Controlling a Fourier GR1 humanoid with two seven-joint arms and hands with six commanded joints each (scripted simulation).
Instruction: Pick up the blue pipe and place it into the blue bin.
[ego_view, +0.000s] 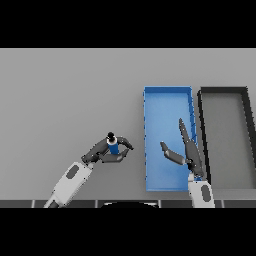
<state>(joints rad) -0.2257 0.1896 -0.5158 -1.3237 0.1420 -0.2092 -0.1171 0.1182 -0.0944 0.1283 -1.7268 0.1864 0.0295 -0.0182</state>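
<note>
**Blue pipe gripped, bin not yet reached**

Head view: left hand (107, 152) has its fingers curled round the blue pipe (114, 148), held upright, left of the blue bin (167, 91), presumably ready for transfer. Right hand (184, 150) hovers over the bin, fingers straight, holding nothing. Black bin (223, 90) sits beside it. Plain grey desk (65, 90).

Bare table (75, 90) between pipe (114, 148) and blue bin (167, 91). Right hand (186, 150) hangs open over bin's near half; far half unobstructed.

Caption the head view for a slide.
Left hand grips the blue pipe beside the blue bin; open right hand over the bin.
</note>
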